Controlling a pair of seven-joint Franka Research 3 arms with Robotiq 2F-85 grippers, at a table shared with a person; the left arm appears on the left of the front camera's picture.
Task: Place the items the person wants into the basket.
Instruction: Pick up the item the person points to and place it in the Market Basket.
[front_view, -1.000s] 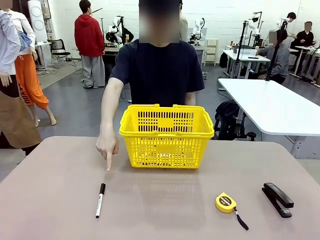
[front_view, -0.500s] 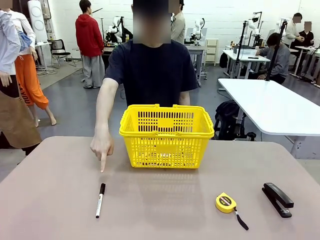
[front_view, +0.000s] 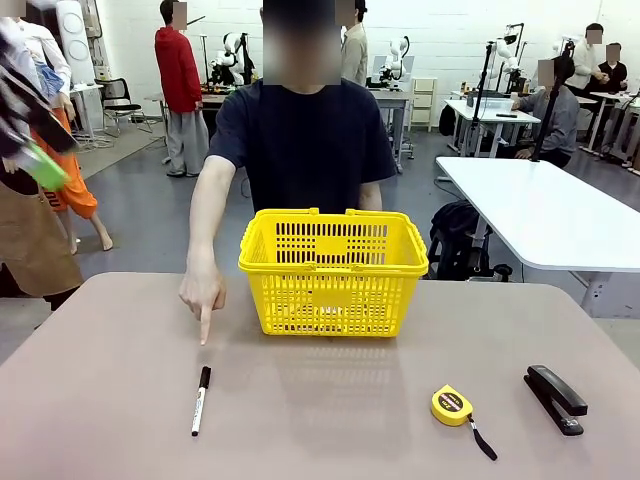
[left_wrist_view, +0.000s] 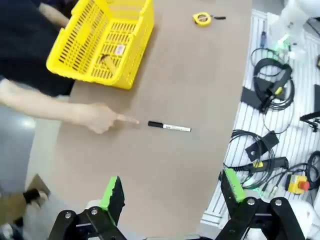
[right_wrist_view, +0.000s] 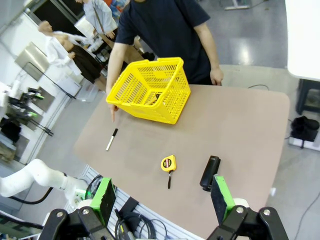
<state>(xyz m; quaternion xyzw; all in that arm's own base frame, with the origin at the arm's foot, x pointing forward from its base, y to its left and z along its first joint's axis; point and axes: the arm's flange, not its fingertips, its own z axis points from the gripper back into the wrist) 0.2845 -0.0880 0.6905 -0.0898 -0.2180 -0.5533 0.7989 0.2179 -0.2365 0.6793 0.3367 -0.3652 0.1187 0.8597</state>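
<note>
A white marker with a black cap (front_view: 201, 400) lies on the table, left of the middle. The person's hand (front_view: 203, 298) points a finger down at the table just beyond it. The yellow basket (front_view: 333, 270) stands at the far middle in front of the person. In the left wrist view a dark and yellowish item (left_wrist_view: 106, 59) lies on the floor of the basket (left_wrist_view: 75, 65). My left gripper (left_wrist_view: 171, 189) hangs open high up, well to the left of the marker (left_wrist_view: 170, 127), and it also shows blurred at the upper left edge (front_view: 42, 155). My right gripper (right_wrist_view: 162, 197) is open high over the near edge.
A round yellow tape measure (front_view: 452, 405) and a black stapler (front_view: 555, 397) lie at the near right. Cables and boxes (left_wrist_view: 270, 95) lie on the ribbed metal bench on the robot's side. Bare tabletop (front_view: 330, 400) stretches between the marker and the tape measure.
The person's pointing hand has shifted a little to the left and then held still. My left gripper has come into the front view at the upper left, blurred by motion.
</note>
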